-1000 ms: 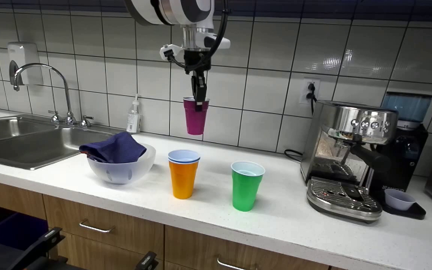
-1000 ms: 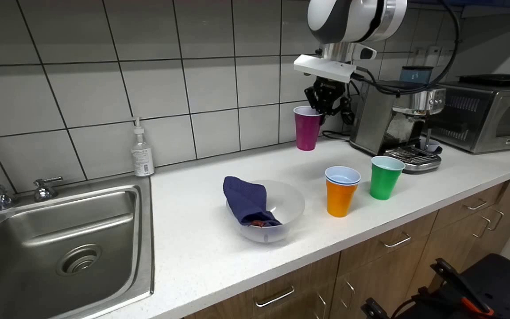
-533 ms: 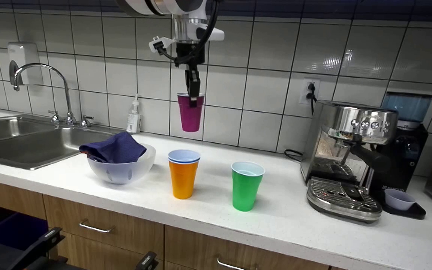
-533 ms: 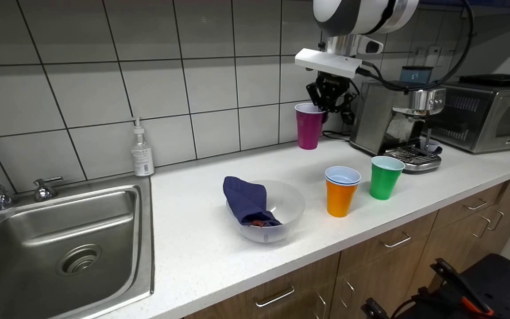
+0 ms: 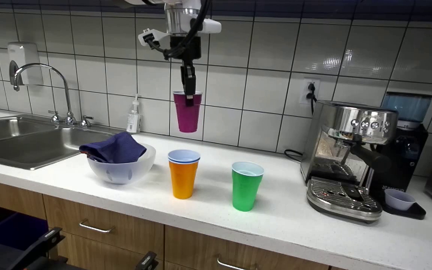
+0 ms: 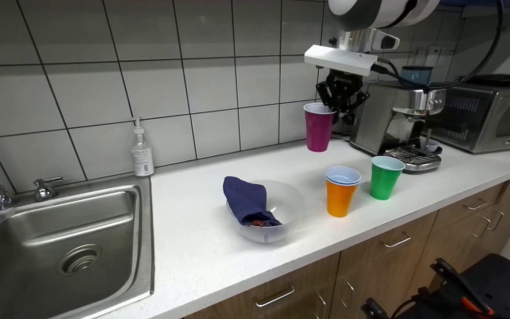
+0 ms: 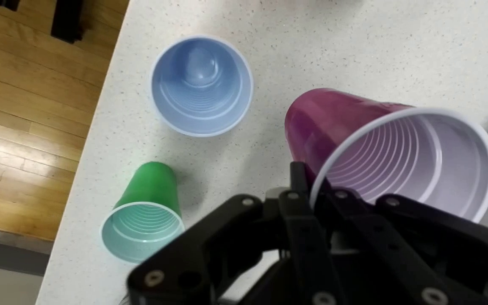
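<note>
Hanging magenta plastic cup point(image 5: 188, 118): roughly upright in the air above the counter point(image 5: 276, 210), at the tips of the gripper point(image 5: 189, 100).
Gripper: fingers nearly together, pinching the cup's rim, one inside the wall, one outside.
Orange plastic cup point(image 5: 183, 180): standing below the gripper, an inner cup point(image 7: 201, 89) nested in it.
Green plastic cup point(image 5: 245, 191): below the gripper, toward the espresso machine point(image 5: 354, 112).
Frosted bowl point(image 5: 122, 173): below the gripper, toward the sink point(image 6: 145, 248), navy cloth point(image 5: 115, 149) in it.

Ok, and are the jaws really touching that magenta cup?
Touching. The wrist view shows the jaws pinching the wall of the magenta cup at its rim, one jaw inside, one outside.
</note>
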Motion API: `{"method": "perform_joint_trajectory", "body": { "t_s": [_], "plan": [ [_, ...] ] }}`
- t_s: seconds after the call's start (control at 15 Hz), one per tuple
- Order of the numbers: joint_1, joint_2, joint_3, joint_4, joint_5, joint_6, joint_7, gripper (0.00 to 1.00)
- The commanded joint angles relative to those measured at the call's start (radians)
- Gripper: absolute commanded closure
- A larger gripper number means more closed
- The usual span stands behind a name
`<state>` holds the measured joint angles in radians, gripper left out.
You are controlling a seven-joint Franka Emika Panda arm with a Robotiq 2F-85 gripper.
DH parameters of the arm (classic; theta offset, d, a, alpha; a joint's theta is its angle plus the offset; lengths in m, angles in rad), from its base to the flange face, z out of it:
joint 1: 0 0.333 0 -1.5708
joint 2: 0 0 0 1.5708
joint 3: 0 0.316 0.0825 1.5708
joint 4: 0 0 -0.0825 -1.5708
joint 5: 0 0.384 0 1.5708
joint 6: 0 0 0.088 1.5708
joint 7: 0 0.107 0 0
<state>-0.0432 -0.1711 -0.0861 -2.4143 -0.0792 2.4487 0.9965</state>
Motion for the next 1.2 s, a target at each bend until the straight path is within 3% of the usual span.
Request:
{"method": "perform_joint_trajectory", "body": {
  "t_s": [0.0, 1.13],
  "plan": [
    [-0.044, -0.082, 0.039, -0.062, -0.023, -0.039, 0.040, 0.99],
    [-0.106, -0.133, 0.065, -0.157, -0.020, -0.108, 0.054, 0.99]
  ]
}}
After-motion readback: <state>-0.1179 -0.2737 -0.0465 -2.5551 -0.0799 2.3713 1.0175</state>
